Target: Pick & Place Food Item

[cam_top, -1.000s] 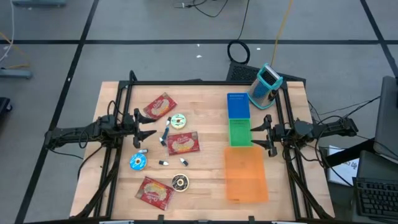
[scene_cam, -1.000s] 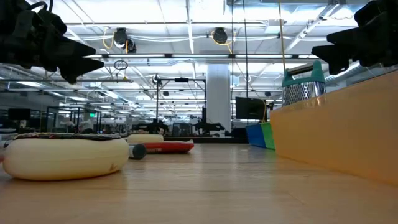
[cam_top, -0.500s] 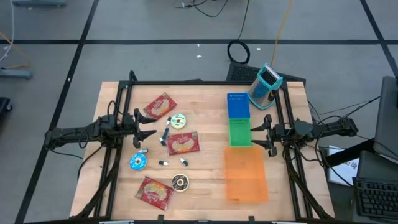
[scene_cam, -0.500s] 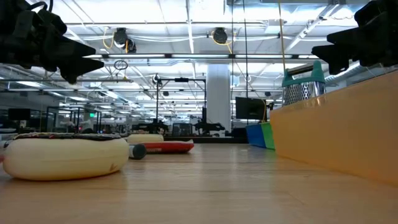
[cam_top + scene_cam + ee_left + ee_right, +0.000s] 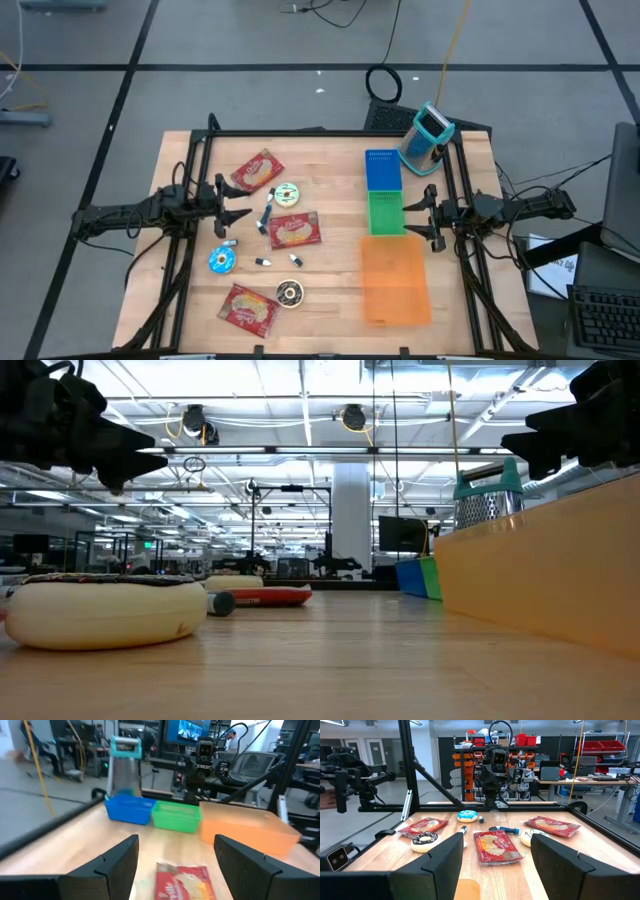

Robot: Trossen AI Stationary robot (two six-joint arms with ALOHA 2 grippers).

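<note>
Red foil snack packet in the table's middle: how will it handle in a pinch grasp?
The red foil snack packet lies flat with crimped ends, so it will probably flex and sag if pinched by an edge. Its glossy film looks slippery, so it may slide rather than lift. It appears thin, likely light. The left pincer is open beside it.

A light butcher-block wooden table point(image 5: 330, 150) stands on a grey concrete floor point(image 5: 250, 90) crossed by dark lines. A black coiled cable point(image 5: 383, 83) lies on the floor just beyond the table's far edge, with a yellow cord point(image 5: 455, 40) and dark cords trailing away from it. Seen across the tabletop, the room is a large open workshop: a white square pillar point(image 5: 352, 515) rises in the middle distance, rows of bright ceiling strip lights point(image 5: 300, 400) run overhead, and round ventilation ducts point(image 5: 352, 417) hang below the ceiling. Orange and red storage shelves point(image 5: 470, 760) line a far wall, beside desks with dark monitors point(image 5: 402, 534). A person point(image 5: 231, 737) sits in the distance.
</note>
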